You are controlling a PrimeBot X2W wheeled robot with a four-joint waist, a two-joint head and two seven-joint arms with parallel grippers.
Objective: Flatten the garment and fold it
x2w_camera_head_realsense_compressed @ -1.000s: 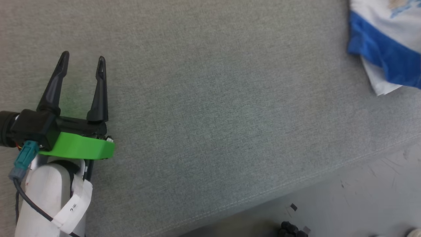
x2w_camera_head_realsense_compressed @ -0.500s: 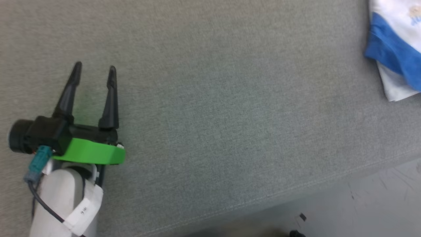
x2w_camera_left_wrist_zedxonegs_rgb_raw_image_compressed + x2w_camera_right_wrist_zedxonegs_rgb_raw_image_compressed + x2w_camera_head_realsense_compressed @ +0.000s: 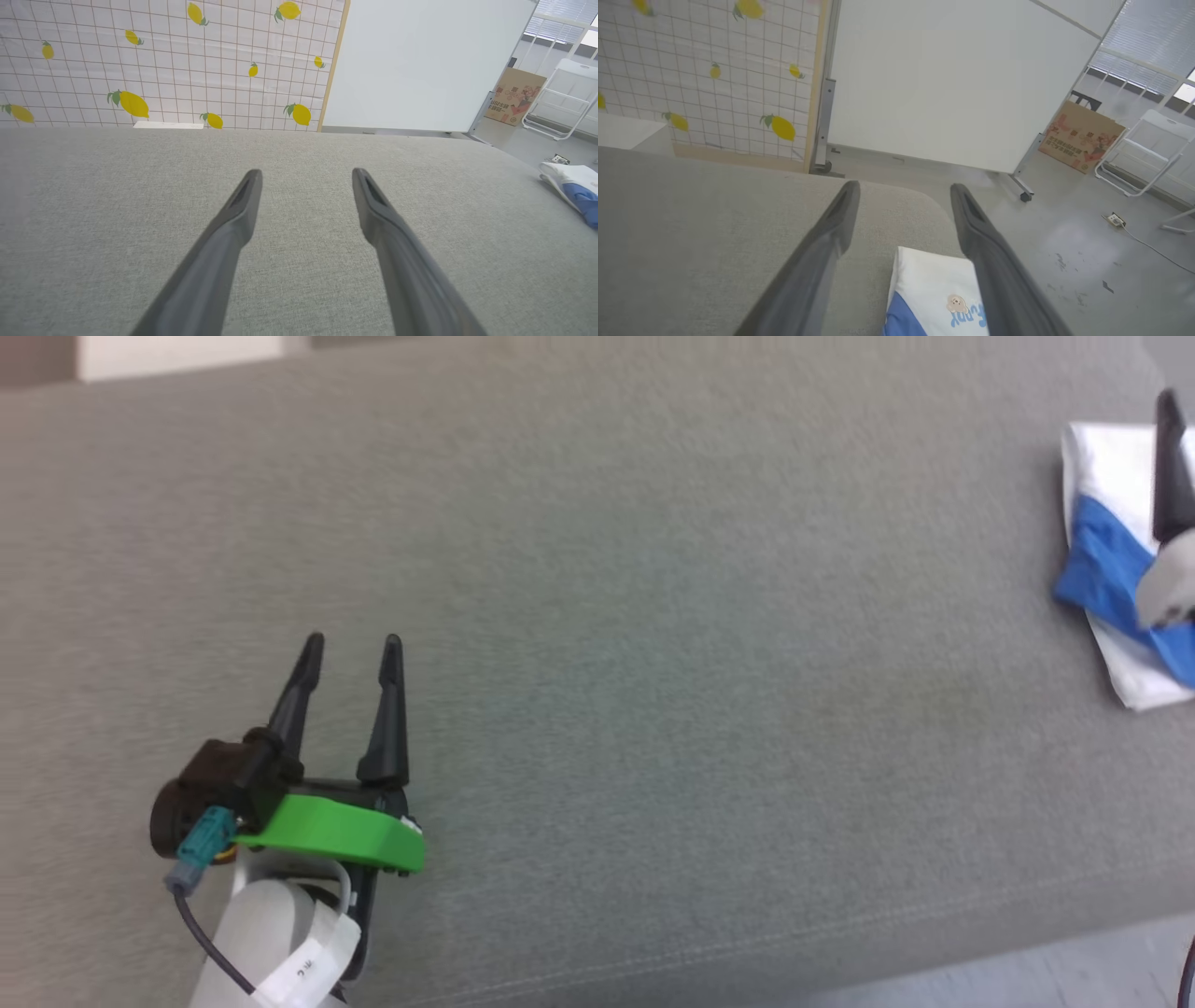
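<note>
Grey fabric surface [image 3: 653,616] carries one folded garment [image 3: 1097,565] at its right edge. Two grippers, both spread: left gripper [image 3: 353,642] over the front-left, right gripper [image 3: 904,186] above the garment.

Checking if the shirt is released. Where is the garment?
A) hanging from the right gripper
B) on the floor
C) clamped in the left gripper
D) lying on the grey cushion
D: the garment lies folded on the grey cushion, the right gripper open over it.
</note>
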